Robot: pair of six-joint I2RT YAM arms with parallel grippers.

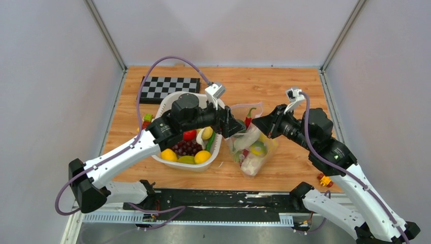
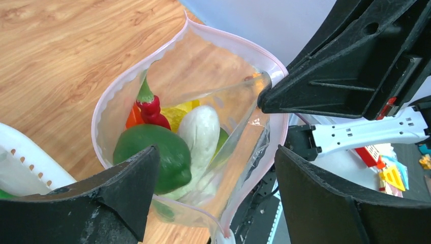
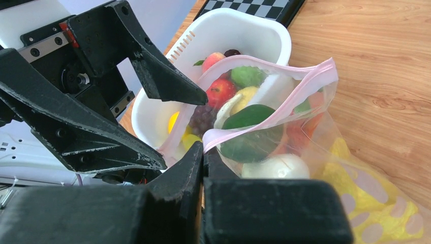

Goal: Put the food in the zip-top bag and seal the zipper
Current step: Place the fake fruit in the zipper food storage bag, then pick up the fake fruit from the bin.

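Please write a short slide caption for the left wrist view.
Open left hand facing the open bag, its rim pinched by the right hand; a lime and a chili lie inside.

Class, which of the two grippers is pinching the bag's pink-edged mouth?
The right gripper: its fingers are shut on the zip-top bag's pink zipper, whereas the left gripper hangs open over the mouth, holding nothing.

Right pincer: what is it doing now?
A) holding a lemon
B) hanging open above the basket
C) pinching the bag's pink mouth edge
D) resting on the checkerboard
C: in the right wrist view the right pincer is closed on the pink strip at the mouth of the bag.
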